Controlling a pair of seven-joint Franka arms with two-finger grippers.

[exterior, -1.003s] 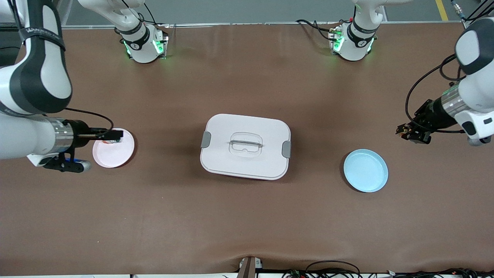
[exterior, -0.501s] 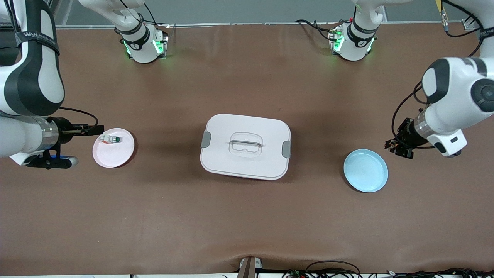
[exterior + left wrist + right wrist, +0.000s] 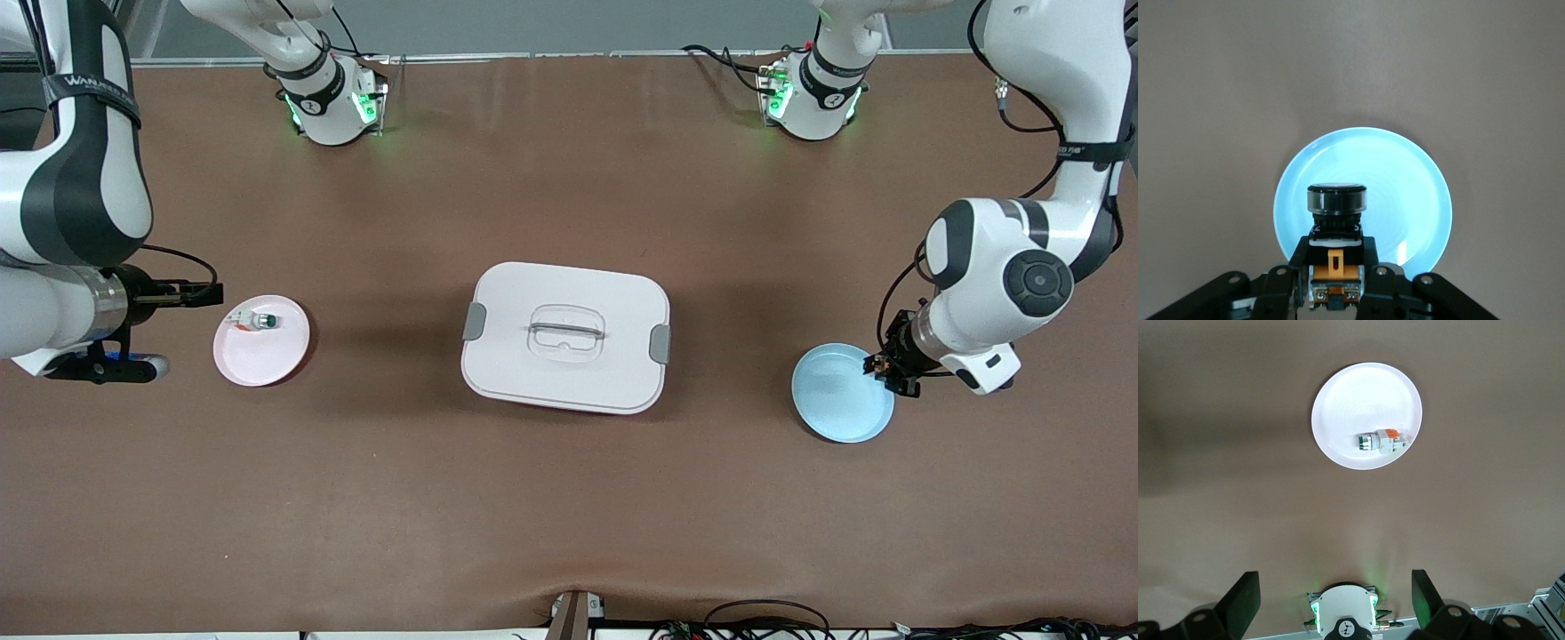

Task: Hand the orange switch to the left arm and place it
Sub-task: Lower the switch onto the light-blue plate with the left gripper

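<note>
Over the rim of a pale blue plate [image 3: 840, 396] at the left arm's end of the table: left gripper [image 3: 892, 369], fingers [image 3: 1293, 283] clamped on the orange switch [image 3: 1336, 250], cap out past the fingertips above the plate's middle; between the two grippers, mid-table, the white box [image 3: 565, 336], lid on, grey clasps at both ends; at the right arm's end, just beside the right gripper [image 3: 206, 294], a pink plate [image 3: 258, 356] with a small white green-capped switch [image 3: 252, 321] lying on it; right gripper up in the air, jaws spread wide, nothing between them.
</note>
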